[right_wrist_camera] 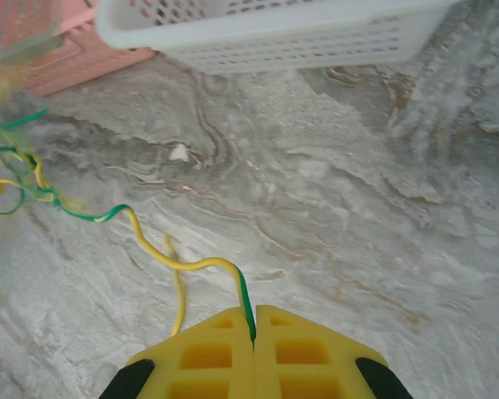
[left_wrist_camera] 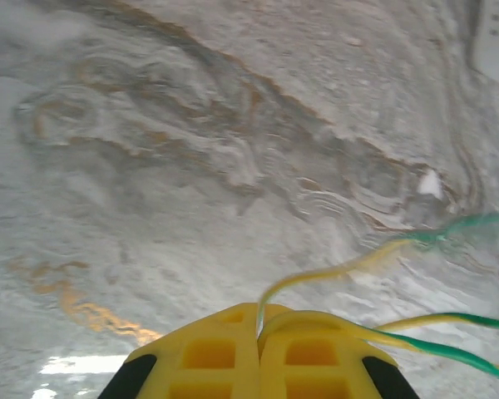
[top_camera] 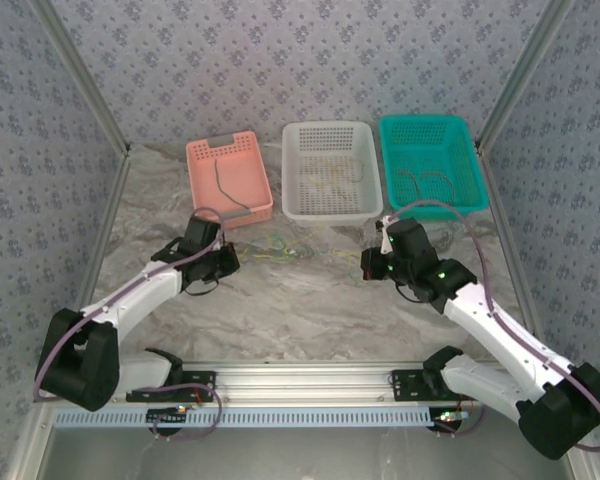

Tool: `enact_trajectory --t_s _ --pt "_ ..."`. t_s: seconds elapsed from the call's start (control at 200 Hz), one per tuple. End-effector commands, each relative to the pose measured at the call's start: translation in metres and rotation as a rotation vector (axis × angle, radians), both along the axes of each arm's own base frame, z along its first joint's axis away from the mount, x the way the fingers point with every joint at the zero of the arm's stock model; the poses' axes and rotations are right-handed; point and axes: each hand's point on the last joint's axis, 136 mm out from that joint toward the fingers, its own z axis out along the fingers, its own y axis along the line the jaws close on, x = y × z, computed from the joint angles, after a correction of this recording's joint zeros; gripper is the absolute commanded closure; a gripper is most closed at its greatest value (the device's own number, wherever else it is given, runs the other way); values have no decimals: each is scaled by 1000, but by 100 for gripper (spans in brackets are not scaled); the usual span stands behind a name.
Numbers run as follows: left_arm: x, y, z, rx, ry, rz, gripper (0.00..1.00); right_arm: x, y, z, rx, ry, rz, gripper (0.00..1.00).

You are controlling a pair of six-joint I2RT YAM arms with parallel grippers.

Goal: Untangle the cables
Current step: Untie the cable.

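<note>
Two yellow, ribbed plastic grippers each clamp a thin, limp yellow-and-green wire. The left gripper [left_wrist_camera: 259,322] has its jaws pressed together on one strand; the right gripper [right_wrist_camera: 254,322] is closed the same way on another. The loose tangle of cables [top_camera: 276,248] lies just in front of the white perforated plastic basket [top_camera: 325,213], on the smooth grey marbled tabletop [top_camera: 310,310], between the grippers and nearer the left one. Its long axis runs side to side, parallel to the basket's front wall, so drawing the arms apart along that line would probably stretch the knot.
</note>
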Motion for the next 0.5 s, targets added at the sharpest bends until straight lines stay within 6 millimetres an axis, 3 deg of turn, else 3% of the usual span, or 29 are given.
enact_trajectory --t_s 0.0,0.08,0.215,0.495 --pt "-8 36 -27 151 77 114 100 0 -9 -27 -120 63 -30 100" --pt "-7 22 -28 144 71 75 100 0 11 -42 -131 93 18 100" --pt "-7 15 -31 149 75 65 100 4 18 -56 -154 100 4 100" --pt "-6 35 -34 252 95 127 100 -1 -18 -72 -284 147 -102 100"
